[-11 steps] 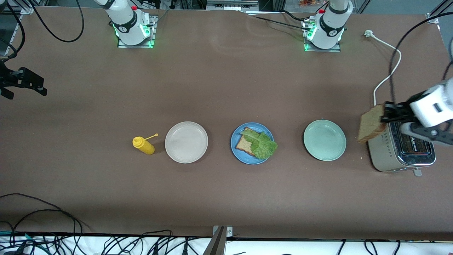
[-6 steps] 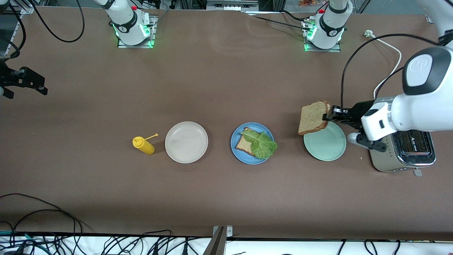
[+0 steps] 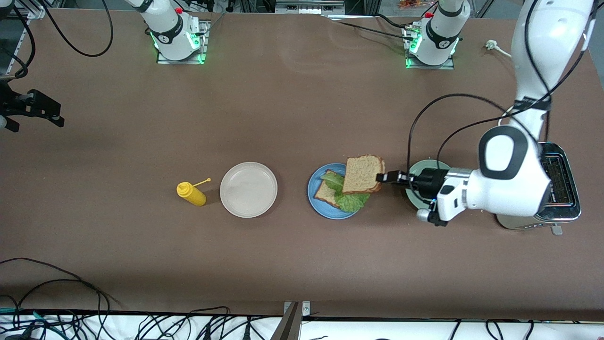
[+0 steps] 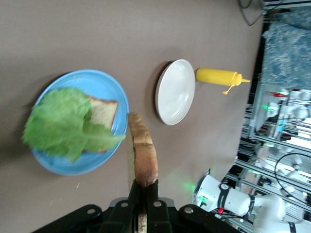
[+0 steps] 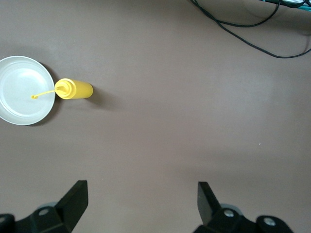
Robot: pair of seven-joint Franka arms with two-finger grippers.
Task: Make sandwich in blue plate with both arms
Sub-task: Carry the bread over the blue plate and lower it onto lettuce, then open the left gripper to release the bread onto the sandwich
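One bread slice (image 3: 362, 174) | clamped in left pincer (image 3: 383, 178) | tilted over blue plate (image 3: 315, 187) | right pincer (image 5: 141, 201) open

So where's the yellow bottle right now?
In the front view, the yellow bottle stands on the table right beside the white plate, toward the right arm's end, farther from the blue plate.

Blue plate (image 3: 314, 196), centre of frame: plain medium blue. Bread slice (image 3: 362, 174), above it: speckled brown, darker crust. Lettuce leaf (image 3: 350, 201): bright green. Beige-white plate (image 3: 248, 190), centre-left: plain. Mint-green plate (image 3: 415, 170), centre-right: pale. Squeeze bottle (image 3: 191, 193): yellow. Table (image 3: 292, 108): brown. Toaster (image 3: 559, 189), right edge: silver.
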